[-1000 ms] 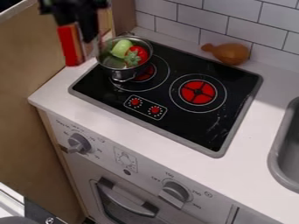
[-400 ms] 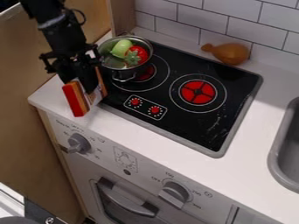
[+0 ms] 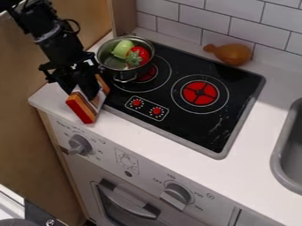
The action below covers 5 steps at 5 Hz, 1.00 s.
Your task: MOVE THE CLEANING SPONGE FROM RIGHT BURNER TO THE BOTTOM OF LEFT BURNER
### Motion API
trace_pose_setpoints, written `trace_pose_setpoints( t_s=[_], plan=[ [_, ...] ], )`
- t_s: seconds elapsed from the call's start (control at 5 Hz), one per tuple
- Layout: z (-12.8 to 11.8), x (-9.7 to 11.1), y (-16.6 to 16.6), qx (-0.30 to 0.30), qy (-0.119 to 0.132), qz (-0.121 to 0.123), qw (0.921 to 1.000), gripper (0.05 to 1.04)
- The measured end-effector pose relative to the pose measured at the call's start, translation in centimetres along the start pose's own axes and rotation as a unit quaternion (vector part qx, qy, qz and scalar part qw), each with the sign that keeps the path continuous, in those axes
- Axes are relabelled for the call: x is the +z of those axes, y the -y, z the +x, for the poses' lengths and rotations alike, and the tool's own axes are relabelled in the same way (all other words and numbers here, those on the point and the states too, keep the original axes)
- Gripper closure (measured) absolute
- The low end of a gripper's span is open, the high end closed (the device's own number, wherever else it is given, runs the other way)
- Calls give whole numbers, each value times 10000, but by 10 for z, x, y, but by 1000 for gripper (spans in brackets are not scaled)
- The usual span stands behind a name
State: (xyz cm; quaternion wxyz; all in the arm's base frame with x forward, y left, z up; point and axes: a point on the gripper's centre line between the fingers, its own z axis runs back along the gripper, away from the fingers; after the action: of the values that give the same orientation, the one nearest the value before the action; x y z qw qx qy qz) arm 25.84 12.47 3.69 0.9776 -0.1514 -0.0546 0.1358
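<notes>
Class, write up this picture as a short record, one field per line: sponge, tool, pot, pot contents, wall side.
Sponge: red-and-orange cleaning sponge, tilted, over the counter's left front corner; contact with counter unclear
Tool: black gripper, holding the sponge from above
Pot: metal pot, on the left burner
Pot contents: green item, red item with green top
Wall side: brown bulb-shaped object, behind the stove
</notes>
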Motion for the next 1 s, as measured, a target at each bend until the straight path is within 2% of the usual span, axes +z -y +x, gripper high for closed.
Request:
trace_pose_setpoints(
  t_s=[0.2,0.4,0.6,0.8,1.0],
  plan=[
    [7,-3,2,47,240,-48,9997,745],
    [6,-6,8,108,301,9,9995,681],
    [4,-14,23,183,109,1,9998,381],
    [3,-4,38,331,-37,-1,9994,123],
    [8,17,48,419,-201,103,9989,85]
  ],
)
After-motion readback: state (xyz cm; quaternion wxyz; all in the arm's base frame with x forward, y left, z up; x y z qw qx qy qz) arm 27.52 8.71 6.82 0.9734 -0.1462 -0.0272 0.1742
